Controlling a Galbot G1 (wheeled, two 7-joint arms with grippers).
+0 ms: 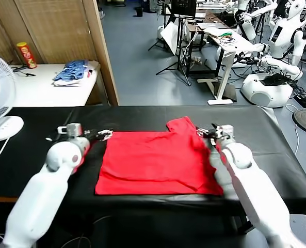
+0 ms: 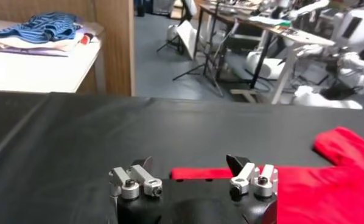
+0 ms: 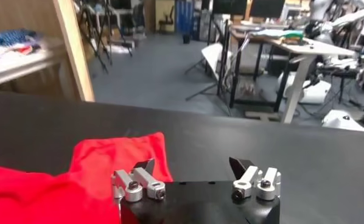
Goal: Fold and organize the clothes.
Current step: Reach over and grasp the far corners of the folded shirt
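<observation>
The red T-shirt lies partly folded in the middle of the head view, flat on the black table, with one sleeve still poking out toward the upper right of the cloth. Your left gripper sits at the shirt's upper left corner, jaws spread wide and holding nothing; the left wrist view shows the red edge just beyond its right-hand fingertip. Your right gripper hovers just right of that loose sleeve, also wide open and empty, and in the right wrist view the sleeve sits just past its left fingertip.

The shirt looks like a rough rectangle already, so the step in hand is probably to take the far edge at both ends and bring it toward you. To do that well, lower both grippers evenly so each jaw straddles a single corner of cloth, not a bunched layer. On the right, catch the sleeve together with the body beneath it, or it will flap loose once you lift. Close both sides at the same height, lift only enough to clear the table, and keep the edge taut between the two hands so the fold lands square. Watch the wrinkles near the lower right of the shirt; pulling unevenly would likely deepen them
</observation>
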